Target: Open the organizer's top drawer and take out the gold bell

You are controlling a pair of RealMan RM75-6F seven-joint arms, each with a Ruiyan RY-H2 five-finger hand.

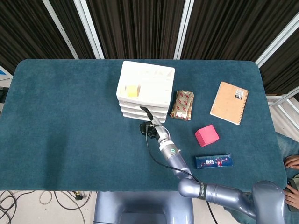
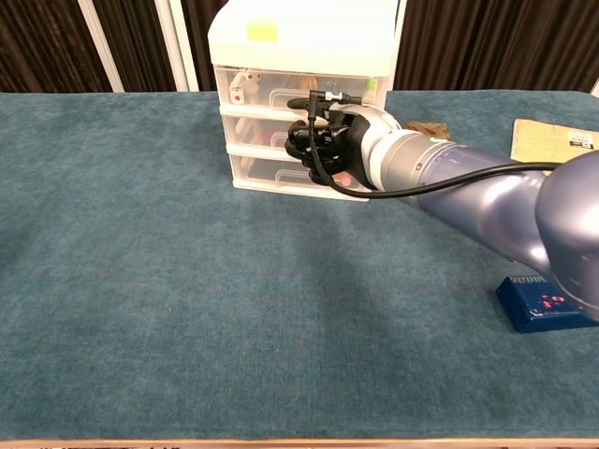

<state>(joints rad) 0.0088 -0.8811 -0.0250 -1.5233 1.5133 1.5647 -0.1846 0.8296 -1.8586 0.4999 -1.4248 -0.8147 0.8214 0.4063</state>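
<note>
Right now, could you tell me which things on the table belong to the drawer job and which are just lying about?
For the job:
organizer
top drawer, not yet open
right robot hand, at the drawer fronts

Lying about:
gold foil packet
notebook
pink block
dark blue box

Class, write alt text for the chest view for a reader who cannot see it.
The robot's right hand, fingers curled, is at the front of a white three-drawer organizer on a teal table; all drawers look closed. A blue box lies at right.
</note>
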